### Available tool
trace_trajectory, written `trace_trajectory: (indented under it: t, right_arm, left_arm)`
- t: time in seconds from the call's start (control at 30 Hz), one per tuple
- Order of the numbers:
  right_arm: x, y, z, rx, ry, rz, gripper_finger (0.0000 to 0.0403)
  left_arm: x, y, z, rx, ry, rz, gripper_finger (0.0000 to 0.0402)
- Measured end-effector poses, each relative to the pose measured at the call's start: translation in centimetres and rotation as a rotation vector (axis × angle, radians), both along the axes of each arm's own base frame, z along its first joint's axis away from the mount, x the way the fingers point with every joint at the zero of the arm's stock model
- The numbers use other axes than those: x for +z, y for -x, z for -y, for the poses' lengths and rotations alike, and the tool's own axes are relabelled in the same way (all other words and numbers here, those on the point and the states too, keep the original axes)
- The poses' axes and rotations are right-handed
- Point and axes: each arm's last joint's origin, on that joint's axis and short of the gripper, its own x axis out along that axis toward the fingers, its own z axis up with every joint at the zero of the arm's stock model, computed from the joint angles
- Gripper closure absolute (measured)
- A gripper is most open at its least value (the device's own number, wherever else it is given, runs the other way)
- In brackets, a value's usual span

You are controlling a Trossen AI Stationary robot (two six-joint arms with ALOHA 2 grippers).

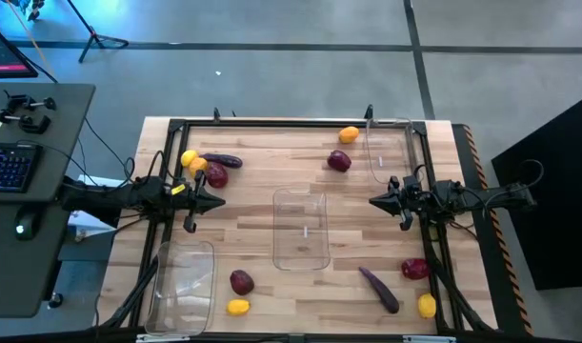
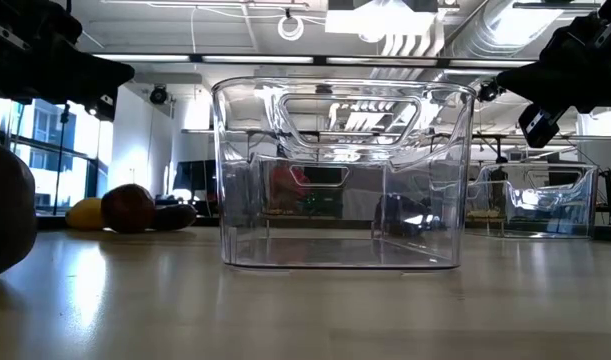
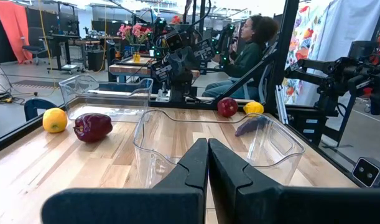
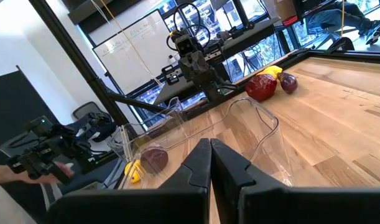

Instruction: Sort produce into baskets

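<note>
Left gripper [image 1: 217, 201]: held above the tabletop [image 1: 262, 162] on its left side, tip toward the centre; jaws pressed together, holding nothing.
Right gripper [image 1: 374, 201]: held above the right side, tip toward the centre; jaws pressed together, holding nothing.
Centre basket [image 1: 301, 229]: clear bin between the two grippers, long side running far to near; nothing inside.
Near-left basket [image 1: 184, 286]: clear bin at the near left corner; nothing inside.
Far-right basket [image 1: 387, 148]: clear bin at the far right edge, just beyond the right gripper; nothing inside.
Far-left produce: yellow fruit [image 1: 188, 158], orange fruit [image 1: 198, 165], dark red fruit [image 1: 217, 175] and purple eggplant [image 1: 223, 161] clustered together, just beyond the left gripper.
Far-centre produce: orange fruit [image 1: 349, 135] near the far edge; dark red fruit [image 1: 339, 162] just nearer, apart from it.
Near-left produce: dark red fruit [image 1: 241, 282] and yellow fruit [image 1: 237, 307], just right of the near-left basket.
Near-right produce: long purple eggplant [image 1: 378, 289] lying diagonally; dark red fruit [image 1: 415, 269] and yellow fruit [image 1: 426, 305] to its right.
</note>
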Motion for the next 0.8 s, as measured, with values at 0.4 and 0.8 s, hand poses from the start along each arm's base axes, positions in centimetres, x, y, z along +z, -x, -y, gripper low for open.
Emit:
trace_trajectory:
  t: [0.4, 0.8]
  right_arm:
    - [0.0, 0.0, 0.0, 0.000, 0.000, 0.000, 0.0402]
    - [0.0, 0.0, 0.0, 0.000, 0.000, -0.001, 0.0402]
  left_arm:
    - [5.0, 1.5, -0.2, -0.150, 0.689, 0.513, 0.0402]
    - [9.9, 2.0, -1.6, 0.402, 0.640, 0.200, 0.0325]
